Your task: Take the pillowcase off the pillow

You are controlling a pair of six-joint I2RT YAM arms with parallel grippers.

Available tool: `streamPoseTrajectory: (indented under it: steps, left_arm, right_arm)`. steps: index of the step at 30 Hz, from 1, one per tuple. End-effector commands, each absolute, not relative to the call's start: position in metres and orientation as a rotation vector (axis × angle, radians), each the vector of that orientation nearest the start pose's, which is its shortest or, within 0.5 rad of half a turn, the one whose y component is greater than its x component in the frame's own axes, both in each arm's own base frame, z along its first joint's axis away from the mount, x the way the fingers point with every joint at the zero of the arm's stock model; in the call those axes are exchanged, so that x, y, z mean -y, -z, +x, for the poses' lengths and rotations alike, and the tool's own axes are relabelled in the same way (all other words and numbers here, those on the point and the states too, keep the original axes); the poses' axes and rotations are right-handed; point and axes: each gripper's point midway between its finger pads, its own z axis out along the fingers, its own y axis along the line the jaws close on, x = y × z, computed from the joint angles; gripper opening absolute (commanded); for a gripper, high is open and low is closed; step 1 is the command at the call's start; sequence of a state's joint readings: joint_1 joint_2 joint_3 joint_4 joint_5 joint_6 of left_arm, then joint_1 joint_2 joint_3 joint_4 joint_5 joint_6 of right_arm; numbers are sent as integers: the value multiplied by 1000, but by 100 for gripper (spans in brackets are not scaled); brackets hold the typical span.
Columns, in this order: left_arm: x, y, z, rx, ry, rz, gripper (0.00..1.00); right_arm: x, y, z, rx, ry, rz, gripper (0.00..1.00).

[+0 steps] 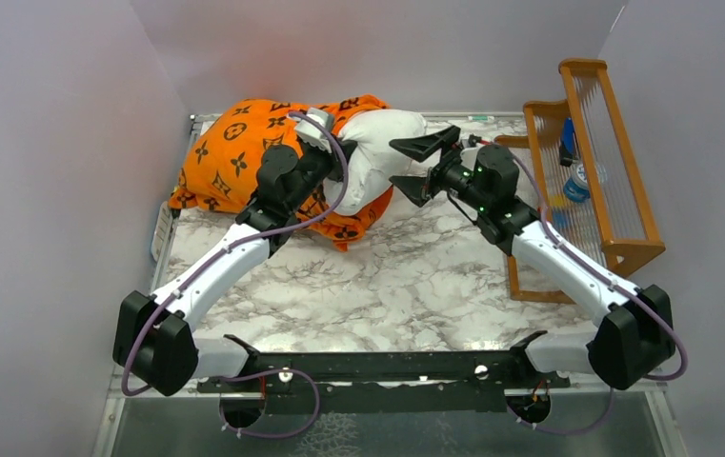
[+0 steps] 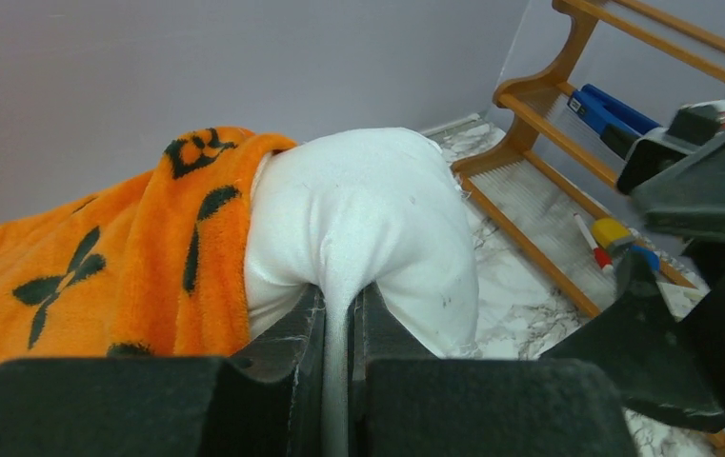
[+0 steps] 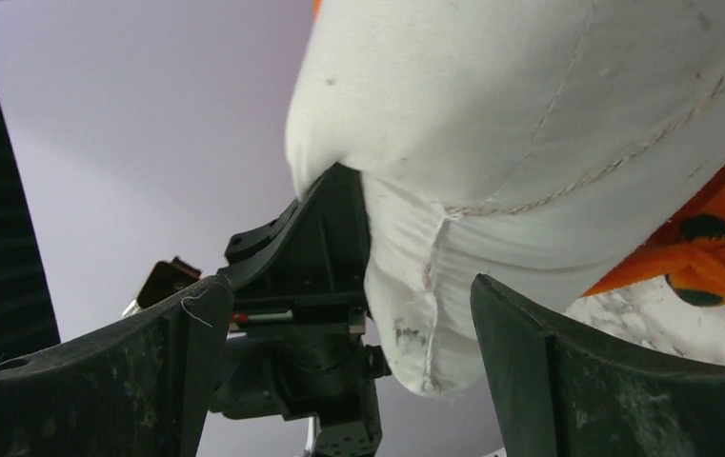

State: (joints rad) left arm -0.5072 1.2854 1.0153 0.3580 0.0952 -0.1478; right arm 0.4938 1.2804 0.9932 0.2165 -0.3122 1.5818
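A clean pull likely needs the right gripper (image 1: 417,168) to bite deep into the bare corner of the white pillow (image 1: 384,152), which sticks half out of the orange pillowcase (image 1: 230,143) at the table's (image 1: 415,286) 11 o'clock. That arm stretches in from the pillow's 3 o'clock, jaws wide and empty. The left gripper (image 2: 337,319), arm reaching forward, pinches a pillow fold.

Overhead looks down; wrist views (close) share the pillow (image 2: 368,209)
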Motion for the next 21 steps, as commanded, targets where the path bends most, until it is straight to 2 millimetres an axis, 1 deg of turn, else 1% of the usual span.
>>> streamPoseTrajectory:
  steps: [1, 4, 10, 15, 17, 21]
  left_arm:
    - [250, -424, 358, -1195, 654, 328, 0]
    - [257, -433, 346, -1171, 677, 345, 0]
    - [259, -442, 332, -1146, 690, 347, 0]
    - [256, -446, 326, -1140, 697, 347, 0]
    - [254, -448, 322, -1137, 694, 348, 0]
    - [248, -450, 318, -1142, 673, 354, 0]
  right_arm:
    - [-306, -317, 330, -1893, -1807, 877, 100]
    - [-315, -308, 332, -1914, -1765, 908, 100]
    - [-313, -289, 341, -1951, -1676, 1003, 100]
    - [-296, -261, 353, -1897, -1565, 1151, 100]
    - [-288, -254, 355, -1868, -1529, 1192, 100]
    - [-276, -253, 355, -1839, -1472, 1207, 100]
